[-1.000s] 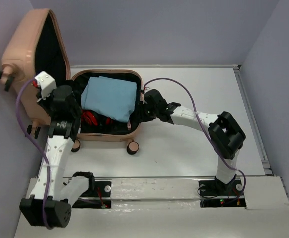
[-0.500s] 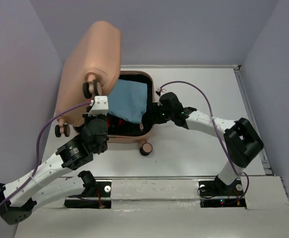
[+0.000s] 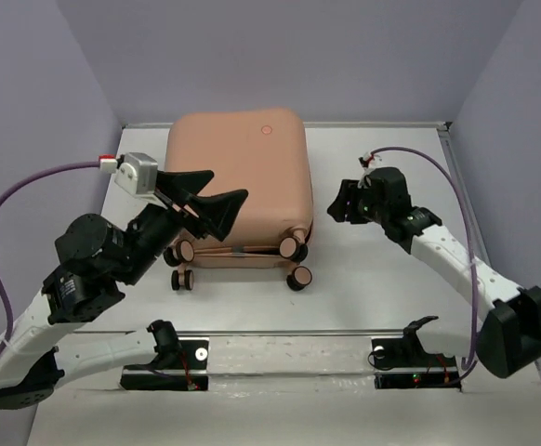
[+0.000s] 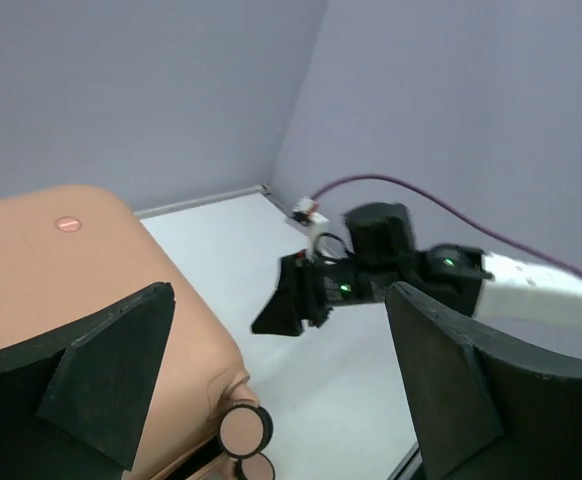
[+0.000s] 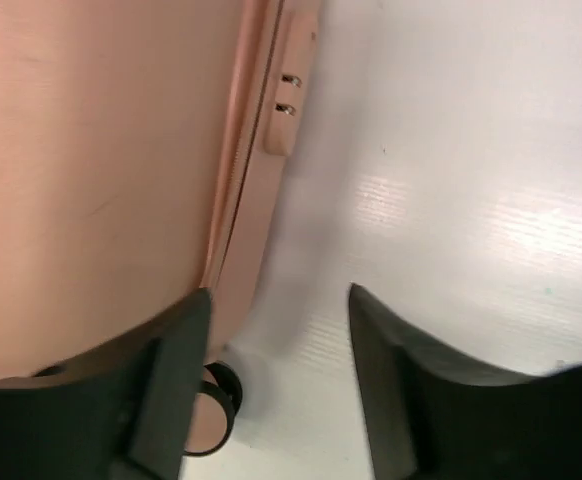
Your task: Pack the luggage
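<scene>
Luggage is seen closed and lying flat on the white table, in the upper centre of the overhead view, with its wheels turned toward the lower edge. The shell is judged stiff, smooth and probably slippery, and liable to roll. Hold is best taken along the seam or at the raised side fitting. No brand or writing can be read; only a small round mark is shown on the lid. The left gripper is spread wide and empty over the lid's left part. The right gripper is parted with nothing held, just right of the case.
</scene>
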You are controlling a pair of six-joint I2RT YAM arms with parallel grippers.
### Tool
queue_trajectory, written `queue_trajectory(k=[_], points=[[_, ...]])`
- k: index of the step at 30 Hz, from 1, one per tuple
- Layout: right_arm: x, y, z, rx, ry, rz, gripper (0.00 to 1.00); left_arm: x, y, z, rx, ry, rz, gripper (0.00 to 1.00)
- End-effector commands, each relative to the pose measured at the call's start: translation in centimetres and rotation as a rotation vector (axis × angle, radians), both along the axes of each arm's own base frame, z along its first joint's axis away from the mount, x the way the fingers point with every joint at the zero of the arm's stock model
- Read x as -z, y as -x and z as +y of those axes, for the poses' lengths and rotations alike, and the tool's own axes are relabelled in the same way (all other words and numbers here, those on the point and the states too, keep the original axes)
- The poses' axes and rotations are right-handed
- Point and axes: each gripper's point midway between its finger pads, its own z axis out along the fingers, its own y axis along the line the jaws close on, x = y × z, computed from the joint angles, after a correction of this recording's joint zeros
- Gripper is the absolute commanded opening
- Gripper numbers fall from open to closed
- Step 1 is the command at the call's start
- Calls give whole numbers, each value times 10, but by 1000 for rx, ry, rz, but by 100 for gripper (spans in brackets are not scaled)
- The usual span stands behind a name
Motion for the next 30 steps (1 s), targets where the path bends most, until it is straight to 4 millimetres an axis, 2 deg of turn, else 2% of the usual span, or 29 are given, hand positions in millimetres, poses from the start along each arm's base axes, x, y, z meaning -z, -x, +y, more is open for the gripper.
queue_trajectory(k=[1,3,4,6,7,8,9,10,11,12,13,14,15,16,17,18,19,21,22,24,25,27,30], points=[[-61,1,-20,76,-11,-153,34,13,-40,9,-230,-40,111,99],[-63,-3,-24,105,0,-159,19,26,-72,27,-360,-63,147,99],[-67,-8,-25,115,-5,-161,7,36,-102,45,-431,-72,175,99],[-66,-13,-18,102,-19,-142,7,46,-137,76,-505,-57,206,99],[-66,-23,-13,105,-26,-135,7,63,-162,94,-552,-41,264,97],[-65,-28,-11,109,-25,-130,7,73,-185,142,-619,-8,302,96],[-64,-34,-8,107,-22,-126,7,79,-198,163,-627,31,322,91],[-62,-45,-4,108,-15,-118,7,108,-214,176,-585,92,428,88],[-59,-51,-2,112,-9,-112,7,121,-222,204,-638,136,468,85],[-58,-56,0,109,-7,-108,7,127,-227,245,-734,189,479,83],[-43,-64,4,101,10,-76,7,159,-234,255,-754,227,546,73],[-47,-72,8,103,7,-83,7,171,-237,262,-767,299,578,68],[-43,-77,9,104,13,-74,7,197,-242,271,-782,327,607,58],[-38,-81,11,103,19,-65,7,209,-245,271,-781,333,632,55],[-28,-89,13,108,33,-49,7,238,-248,273,-790,319,698,43],[-20,-90,13,108,42,-32,7,238,-248,274,-798,319,698,43],[-18,-95,15,106,49,-32,7,267,-247,276,-814,301,761,27],[-3,-100,16,103,71,-5,9,297,-242,287,-883,267,817,9],[-2,-103,17,101,75,-2,9,325,-233,291,-905,265,886,6],[2,-104,24,71,63,11,10,345,-229,282,-865,274,922,6],[4,-106,28,62,55,18,10,361,-222,274,-848,276,964,6],[8,-108,36,35,27,30,10,377,-210,256,-812,260,994,6],[11,-109,51,-25,-19,50,11,382,-200,230,-748,257,1001,6]])
